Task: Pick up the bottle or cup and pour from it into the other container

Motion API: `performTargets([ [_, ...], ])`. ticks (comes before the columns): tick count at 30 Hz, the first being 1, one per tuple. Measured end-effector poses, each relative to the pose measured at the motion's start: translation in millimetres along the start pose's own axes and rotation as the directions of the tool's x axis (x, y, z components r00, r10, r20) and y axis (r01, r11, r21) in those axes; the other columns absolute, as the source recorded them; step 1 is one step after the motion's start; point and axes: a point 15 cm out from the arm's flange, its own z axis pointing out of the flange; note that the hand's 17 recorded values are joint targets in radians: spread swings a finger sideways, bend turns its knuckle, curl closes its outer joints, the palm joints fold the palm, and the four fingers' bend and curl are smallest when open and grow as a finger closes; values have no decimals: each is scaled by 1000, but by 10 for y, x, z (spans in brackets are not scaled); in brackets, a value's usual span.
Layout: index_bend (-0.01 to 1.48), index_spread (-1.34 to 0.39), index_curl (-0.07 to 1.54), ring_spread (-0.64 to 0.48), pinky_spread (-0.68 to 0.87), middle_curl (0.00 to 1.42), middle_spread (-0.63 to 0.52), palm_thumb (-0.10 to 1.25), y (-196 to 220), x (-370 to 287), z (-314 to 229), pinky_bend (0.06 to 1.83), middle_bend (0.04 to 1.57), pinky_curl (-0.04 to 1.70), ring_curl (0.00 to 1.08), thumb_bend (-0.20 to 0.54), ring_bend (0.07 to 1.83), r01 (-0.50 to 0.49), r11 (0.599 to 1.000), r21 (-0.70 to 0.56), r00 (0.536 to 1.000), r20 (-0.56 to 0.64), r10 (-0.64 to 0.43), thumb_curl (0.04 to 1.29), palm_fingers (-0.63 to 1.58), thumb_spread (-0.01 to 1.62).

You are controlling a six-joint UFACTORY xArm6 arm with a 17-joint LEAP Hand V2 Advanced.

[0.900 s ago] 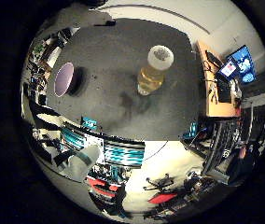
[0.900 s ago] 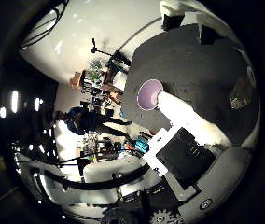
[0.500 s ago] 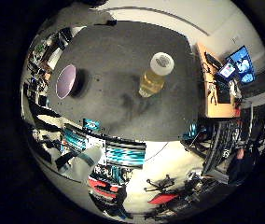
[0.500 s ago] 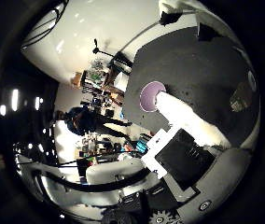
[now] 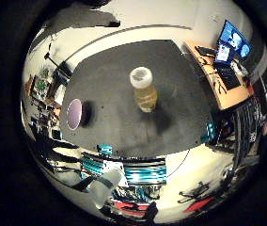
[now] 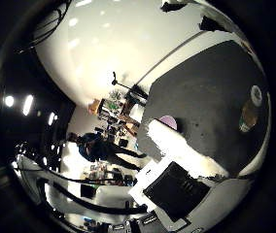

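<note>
Hand (image 6: 181, 160) grip: cannot tell | bottle (image 5: 144, 88) upright on table (image 5: 185, 99), well apart | cup (image 5: 74, 114) nearby

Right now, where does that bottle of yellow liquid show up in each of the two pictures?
Little finger side view: the bottle stands upright near the middle of the dark table.
Thumb side view: the same bottle sits small at the picture's edge, on that table.
Shared landmark: the purple cup, standing apart from the bottle.

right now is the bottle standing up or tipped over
Standing up. The bottle rests on its base on the dark table, white cap on top and yellowish liquid below, with nothing touching it. The purple cup sits apart from it.
</note>
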Motion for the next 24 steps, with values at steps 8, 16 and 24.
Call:
performTargets([
  [8, 170, -265, 333, -17, 365, 422, -46, 580, 24, 531, -209, 1108, 437, -11, 240, -26, 823, -108, 989, 106, 990, 106, 97, 348, 231, 1033],
  [16, 168, -242, 327, 24, 373, 396, -5, 585, 169, 1109, -124, 1088, 403, -9, 223, -25, 771, -183, 972, 145, 971, 184, 155, 344, 161, 1034],
  [24, 170, -228, 318, 73, 381, 374, 33, 585, 230, 1426, 27, 1050, 364, -7, 209, -25, 701, -199, 960, 196, 955, 259, 145, 344, 124, 1035],
])
